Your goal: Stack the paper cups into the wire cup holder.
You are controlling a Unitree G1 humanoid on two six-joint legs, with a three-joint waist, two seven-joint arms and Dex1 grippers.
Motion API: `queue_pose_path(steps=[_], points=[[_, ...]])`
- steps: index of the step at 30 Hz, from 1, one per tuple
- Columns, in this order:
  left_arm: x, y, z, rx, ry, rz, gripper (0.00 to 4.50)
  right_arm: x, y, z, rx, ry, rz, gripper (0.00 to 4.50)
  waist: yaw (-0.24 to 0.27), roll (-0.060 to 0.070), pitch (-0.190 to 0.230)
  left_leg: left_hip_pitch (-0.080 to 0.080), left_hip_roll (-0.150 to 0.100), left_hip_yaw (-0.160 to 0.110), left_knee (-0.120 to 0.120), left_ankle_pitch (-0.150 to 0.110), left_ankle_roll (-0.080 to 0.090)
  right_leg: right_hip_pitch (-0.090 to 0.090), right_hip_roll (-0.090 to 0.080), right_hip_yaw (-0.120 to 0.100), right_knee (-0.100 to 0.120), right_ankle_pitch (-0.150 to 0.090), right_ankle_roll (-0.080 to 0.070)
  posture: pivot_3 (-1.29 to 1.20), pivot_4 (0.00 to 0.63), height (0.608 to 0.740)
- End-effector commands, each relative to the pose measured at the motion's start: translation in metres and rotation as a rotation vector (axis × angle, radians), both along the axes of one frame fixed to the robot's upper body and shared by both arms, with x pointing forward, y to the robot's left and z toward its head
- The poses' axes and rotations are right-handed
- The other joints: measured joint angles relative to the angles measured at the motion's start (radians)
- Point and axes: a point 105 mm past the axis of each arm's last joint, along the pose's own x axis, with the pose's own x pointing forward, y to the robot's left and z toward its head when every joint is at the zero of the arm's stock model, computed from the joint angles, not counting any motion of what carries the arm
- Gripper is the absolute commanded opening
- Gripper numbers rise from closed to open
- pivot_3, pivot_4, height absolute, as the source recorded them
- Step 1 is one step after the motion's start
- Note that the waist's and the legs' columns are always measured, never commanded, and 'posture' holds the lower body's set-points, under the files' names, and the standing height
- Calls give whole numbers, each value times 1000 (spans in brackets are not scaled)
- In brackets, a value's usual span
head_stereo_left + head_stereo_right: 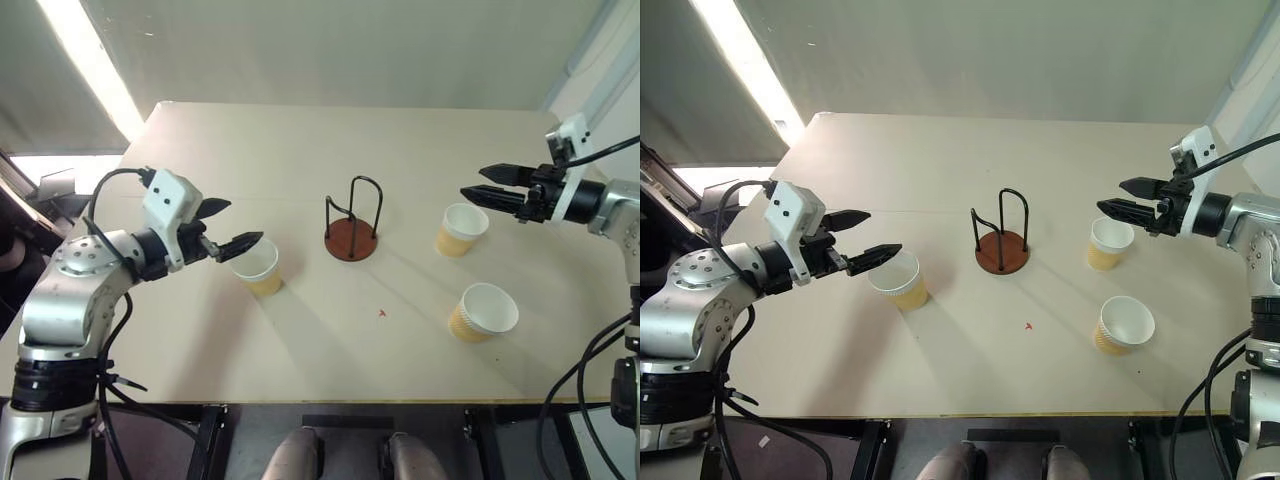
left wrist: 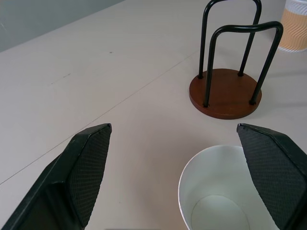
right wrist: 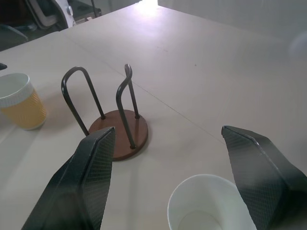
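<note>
While the left pincer (image 1: 228,224) is hovering released over the left side of the table (image 1: 300,370), its two black fingers are spreading wide around the space just above the leftmost paper cup (image 1: 256,267), touching nothing. That cup is standing upright, mouth up, tan-yellow outside with a rolled white rim; the left wrist view is looking down into its white inside, which is holding nothing.

Near the middle of the table, the wire cup holder (image 1: 351,239) is sitting on its round reddish-brown disc base, its thin black wire loops rising straight up. Nothing is sitting between the loops. Its long axis is running vertically, and it is standing apart from every cup.

To the right of the holder, the second paper cup (image 1: 462,229) is standing upright with its opening facing up, the same tan body and white rim. Nearer the table's front edge, the third paper cup (image 1: 483,312) is also standing mouth up, showing faint ribbing on its tan wall and an unfilled white inside. These two are standing near each other but not touching.

At the right, the right pincer (image 1: 488,185) is hanging released, fingers parted, just above and beside the second cup's rim, pointing toward the middle of the table and gripping nothing.
</note>
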Motion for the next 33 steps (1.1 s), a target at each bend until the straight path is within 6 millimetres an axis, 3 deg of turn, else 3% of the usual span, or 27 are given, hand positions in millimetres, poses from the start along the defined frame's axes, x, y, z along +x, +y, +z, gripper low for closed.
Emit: queue_pose_path(steps=[1,7,18,33], points=[[-1,-4,11,6,-35,-27,4500,-12,8,17,-29,-41,62,3633,0,0,0,0,0,0,0,0,0,0,0,0,0,0,0,0,150,740],[1,-7,10,16,-22,-60,4500,-34,28,10,-80,23,198,3633,-1,0,0,0,0,0,0,0,0,0,0,0,0,0,0,0,150,740],[5,-17,7,23,-11,-100,4500,-44,62,-3,-49,53,273,3633,-2,0,0,0,0,0,0,0,0,0,0,0,0,0,0,0,150,740],[5,-11,10,37,-20,-88,4500,-23,109,-26,-67,49,250,3633,-10,0,0,1,1,0,1,0,0,-1,0,0,-1,0,0,0,150,740]])
